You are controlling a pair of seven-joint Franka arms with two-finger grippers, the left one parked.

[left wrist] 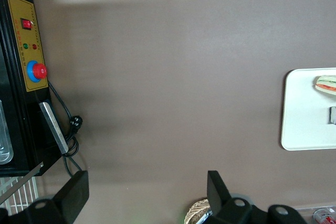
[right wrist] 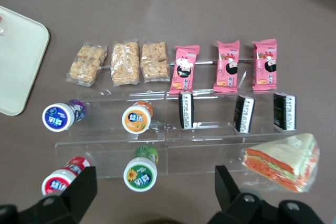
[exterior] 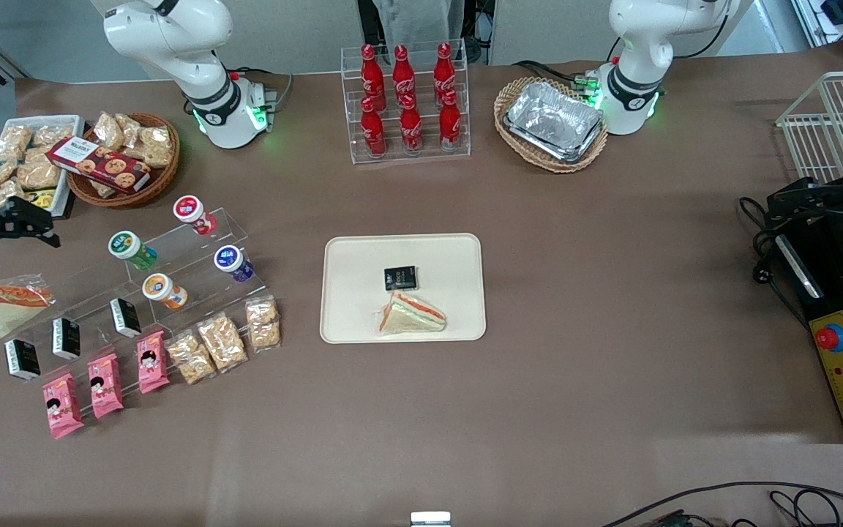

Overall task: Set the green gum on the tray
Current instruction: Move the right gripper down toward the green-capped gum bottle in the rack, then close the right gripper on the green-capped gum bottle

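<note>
While the green gum point(right wrist: 140, 170) lies on the clear stepped rack's point(right wrist: 173, 129) upper step, the claw point(right wrist: 152, 203) hangs released above it, fingers spread wide. At three o'clock from the gum in the front view, the tray point(exterior: 348, 256) sits mid-counter point(exterior: 575, 366) holding a sandwich point(exterior: 412, 315).

Green gum point(right wrist: 140, 173): green body, white lid; tray point(exterior: 458, 252) cream-beige; end effector point(right wrist: 155, 198) black.

We are seeing glossy white arm point(exterior: 173, 29) shells, black joint rings, green-glowing bases, and the gripper point(right wrist: 152, 203) wearing matte black fingers point(right wrist: 79, 192).
</note>
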